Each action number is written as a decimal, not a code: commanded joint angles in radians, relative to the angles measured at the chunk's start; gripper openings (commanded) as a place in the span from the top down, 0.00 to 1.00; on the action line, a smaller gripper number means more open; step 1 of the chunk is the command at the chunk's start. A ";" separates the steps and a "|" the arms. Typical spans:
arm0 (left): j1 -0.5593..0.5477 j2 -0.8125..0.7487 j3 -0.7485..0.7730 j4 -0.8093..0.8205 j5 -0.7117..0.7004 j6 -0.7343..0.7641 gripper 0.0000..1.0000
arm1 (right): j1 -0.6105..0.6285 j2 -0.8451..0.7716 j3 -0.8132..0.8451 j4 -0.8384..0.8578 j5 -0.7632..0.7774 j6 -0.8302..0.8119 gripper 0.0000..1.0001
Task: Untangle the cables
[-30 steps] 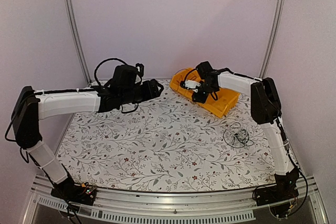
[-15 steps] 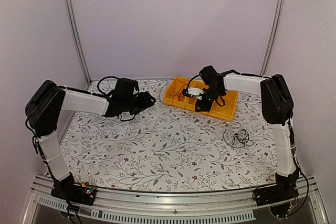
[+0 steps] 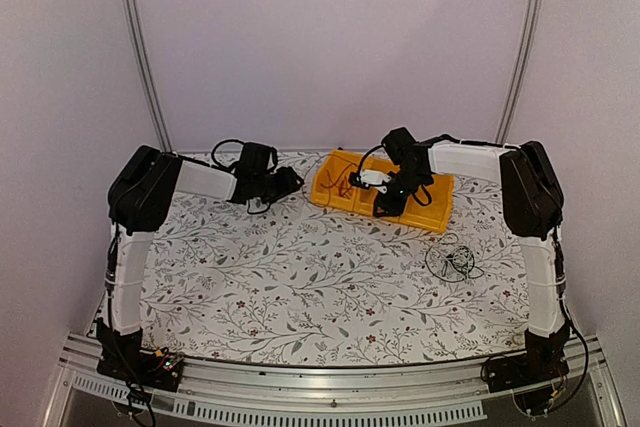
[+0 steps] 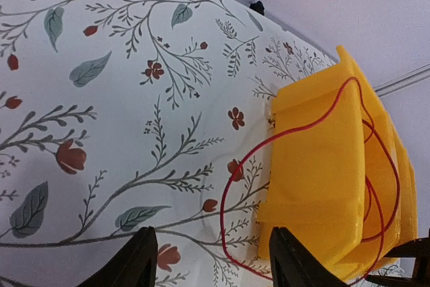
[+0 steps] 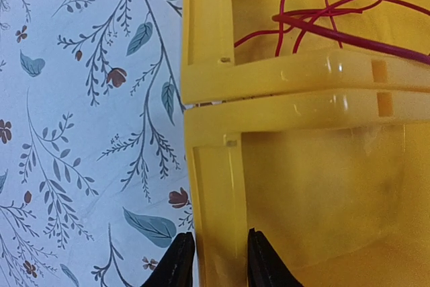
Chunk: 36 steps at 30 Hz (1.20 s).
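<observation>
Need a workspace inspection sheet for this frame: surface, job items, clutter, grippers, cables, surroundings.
Surface: floral cloth, lying flat over the table.
Job's things: red cable in the left compartment of the bin, with one loop hanging over the end wall onto the cloth. Tangled bundle on the cloth at the right, apart from the bin.
Clutter: the yellow bin, far middle.
Grippers: left gripper open and empty, low over the cloth, facing the loop. Right gripper shut on the bin's near long wall.
Cables: black arm leads loop at the wrists, apart from the job's things.
Surroundings: plain walls, metal posts, rail at the near edge.
</observation>
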 commanded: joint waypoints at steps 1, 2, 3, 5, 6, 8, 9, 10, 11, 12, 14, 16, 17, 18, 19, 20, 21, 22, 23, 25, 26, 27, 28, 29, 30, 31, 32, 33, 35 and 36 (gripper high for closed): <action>0.009 0.096 0.125 -0.036 0.065 0.035 0.41 | 0.009 -0.025 -0.018 -0.028 -0.022 0.028 0.69; 0.008 0.124 0.161 -0.048 0.080 0.043 0.43 | 0.010 -0.023 -0.014 -0.028 -0.022 0.029 0.69; 0.008 0.147 0.188 -0.053 0.096 0.048 0.43 | 0.010 -0.021 -0.010 -0.028 -0.021 0.029 0.69; 0.008 0.184 0.221 -0.035 0.121 0.066 0.47 | 0.011 -0.013 0.000 -0.030 -0.018 0.029 0.69; 0.009 0.188 0.222 -0.017 0.129 0.073 0.50 | 0.011 -0.010 0.005 -0.030 -0.016 0.029 0.69; 0.012 0.188 0.217 0.025 0.146 0.086 0.71 | 0.011 -0.004 0.012 -0.030 -0.014 0.029 0.69; 0.012 0.180 0.218 0.025 0.141 0.091 0.83 | 0.012 -0.002 0.016 -0.030 -0.013 0.031 0.69; 0.013 0.158 0.210 0.018 0.116 0.099 0.93 | 0.011 0.000 0.017 -0.030 -0.013 0.033 0.69; 0.009 0.127 0.200 0.018 0.085 0.111 0.99 | 0.011 0.001 0.020 -0.029 -0.012 0.035 0.69; 0.005 0.084 0.163 0.026 0.045 0.127 1.00 | 0.011 0.002 0.020 -0.028 -0.012 0.037 0.69; -0.005 -0.003 0.107 0.046 -0.021 0.140 1.00 | 0.011 0.001 0.020 -0.026 -0.009 0.039 0.69; -0.015 -0.075 0.063 0.074 -0.050 0.140 1.00 | 0.011 0.001 0.018 -0.023 -0.005 0.040 0.69; -0.023 -0.103 0.044 0.090 -0.061 0.148 1.00 | 0.011 0.002 0.020 -0.022 -0.004 0.039 0.69; -0.036 -0.124 0.033 0.107 -0.068 0.154 1.00 | 0.011 0.002 0.020 -0.021 -0.004 0.039 0.69; -0.050 -0.136 0.024 0.127 -0.068 0.156 1.00 | 0.012 0.002 0.021 -0.019 -0.005 0.040 0.70; -0.062 -0.143 0.018 0.156 -0.061 0.158 1.00 | 0.011 0.000 0.021 -0.019 -0.005 0.040 0.70; -0.074 -0.144 0.014 0.189 -0.054 0.161 1.00 | 0.011 0.001 0.021 -0.019 -0.007 0.040 0.70; -0.089 -0.140 0.014 0.225 -0.055 0.169 1.00 | 0.011 0.001 0.020 -0.019 -0.007 0.041 0.70; -0.102 -0.129 0.022 0.251 -0.060 0.179 1.00 | 0.011 0.002 0.020 -0.019 -0.007 0.042 0.70; -0.123 -0.078 0.065 0.287 -0.058 0.200 1.00 | 0.011 0.001 0.019 -0.021 -0.007 0.044 0.70; -0.132 -0.049 0.094 0.296 -0.058 0.214 1.00 | 0.011 0.000 0.018 -0.021 -0.008 0.046 0.70; -0.142 -0.018 0.141 0.295 -0.065 0.234 1.00 | 0.011 0.000 0.017 -0.019 -0.008 0.047 0.70; -0.151 0.014 0.179 0.289 -0.082 0.257 1.00 | 0.011 -0.001 0.017 -0.018 -0.008 0.050 0.70; -0.159 0.042 0.211 0.282 -0.097 0.281 1.00 | 0.011 -0.001 0.017 -0.017 -0.011 0.053 0.70; -0.166 0.073 0.246 0.268 -0.113 0.312 1.00 | 0.011 0.000 0.018 -0.016 -0.012 0.055 0.70; -0.173 0.099 0.277 0.260 -0.125 0.355 1.00 | 0.011 0.001 0.019 -0.016 -0.014 0.058 0.70; -0.178 0.120 0.297 0.257 -0.141 0.378 1.00 | 0.011 0.002 0.020 -0.016 -0.016 0.060 0.70; -0.181 0.136 0.310 0.257 -0.173 0.390 1.00 | 0.011 0.003 0.020 -0.017 -0.017 0.061 0.71; -0.184 0.150 0.313 0.259 -0.250 0.412 1.00 | 0.011 0.003 0.019 -0.020 -0.019 0.062 0.71; -0.185 0.151 0.308 0.262 -0.280 0.431 1.00 | 0.011 0.002 0.018 -0.022 -0.020 0.062 0.71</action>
